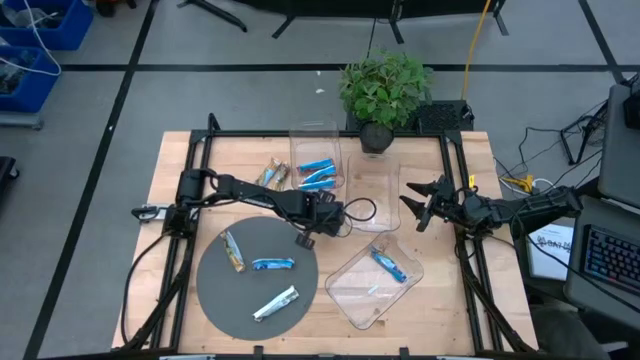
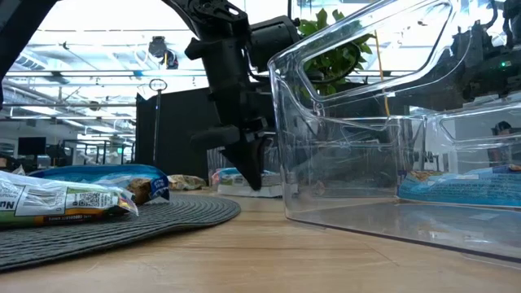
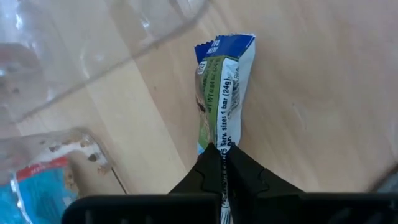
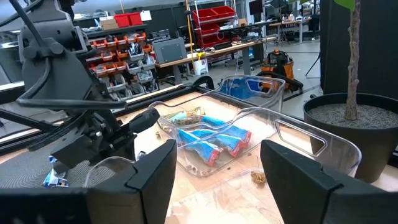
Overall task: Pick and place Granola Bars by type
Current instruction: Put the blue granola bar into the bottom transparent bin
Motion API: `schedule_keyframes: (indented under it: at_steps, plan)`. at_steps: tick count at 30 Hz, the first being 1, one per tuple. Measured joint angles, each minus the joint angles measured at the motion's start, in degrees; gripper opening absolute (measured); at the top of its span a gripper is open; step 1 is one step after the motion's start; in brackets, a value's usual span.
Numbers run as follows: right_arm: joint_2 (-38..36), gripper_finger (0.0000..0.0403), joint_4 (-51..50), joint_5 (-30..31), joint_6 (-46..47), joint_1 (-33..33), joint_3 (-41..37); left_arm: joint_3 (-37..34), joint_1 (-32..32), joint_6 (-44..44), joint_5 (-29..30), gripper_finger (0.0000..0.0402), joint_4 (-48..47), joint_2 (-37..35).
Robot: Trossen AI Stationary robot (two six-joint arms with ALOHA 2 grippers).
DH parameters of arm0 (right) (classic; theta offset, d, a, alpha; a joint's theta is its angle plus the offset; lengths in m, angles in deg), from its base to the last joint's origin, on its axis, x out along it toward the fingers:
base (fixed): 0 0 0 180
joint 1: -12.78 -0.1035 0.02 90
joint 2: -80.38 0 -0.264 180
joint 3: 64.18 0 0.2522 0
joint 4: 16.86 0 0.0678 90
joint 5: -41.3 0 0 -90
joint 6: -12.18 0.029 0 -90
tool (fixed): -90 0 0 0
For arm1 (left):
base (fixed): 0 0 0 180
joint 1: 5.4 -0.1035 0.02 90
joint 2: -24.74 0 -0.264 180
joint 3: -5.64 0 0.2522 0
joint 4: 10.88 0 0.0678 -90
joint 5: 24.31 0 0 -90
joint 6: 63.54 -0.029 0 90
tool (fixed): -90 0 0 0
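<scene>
1. The left gripper [image 3: 225,163] has its two dark fingers pressed together on the end of a silvery-white foil-wrapped granola bar with green print and a blue end [image 3: 222,93], pinching the wrapper's edge just over the bare wood.
2. In the high view that left gripper [image 1: 306,238] sits at the upper right edge of the round grey mat [image 1: 215,290], between the mat and the clear plastic bins.
3. On the mat lie three more bars: a tan one [image 1: 233,251], a bright blue one [image 1: 272,264] and a silvery-white one [image 1: 275,303] (all well apart from each other).
4. The far clear bin [image 1: 315,134] holds blue bars [image 1: 318,173]; tan bars [image 1: 273,176] rest on the wooden table [image 1: 180,160] just beside it.
5. The near tilted clear bin [image 1: 352,290] holds one blue bar [image 1: 388,265].
6. The right gripper [image 1: 418,206] waits with its fingers spread and holding nothing, at the table's right side near the middle clear bin [image 1: 372,180].
7. A potted green plant [image 1: 384,88] stands at the far edge.
</scene>
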Motion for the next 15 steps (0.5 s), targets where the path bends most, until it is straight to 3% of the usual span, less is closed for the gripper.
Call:
schedule_keyframes:
  at_steps: [8,15]
  plan:
    - [0.01,0.0224,-0.02,0.0,-0.01,0.0,0.0,0.83,1.88,3.13,0.0,0.0006,-4.69,-7.38]
    - [0.01,0.0224,0.0,0.02,0.0,0.0,-0.01,0.83,3.76,5.64,0.35,0.0006,-11.65,-18.0]
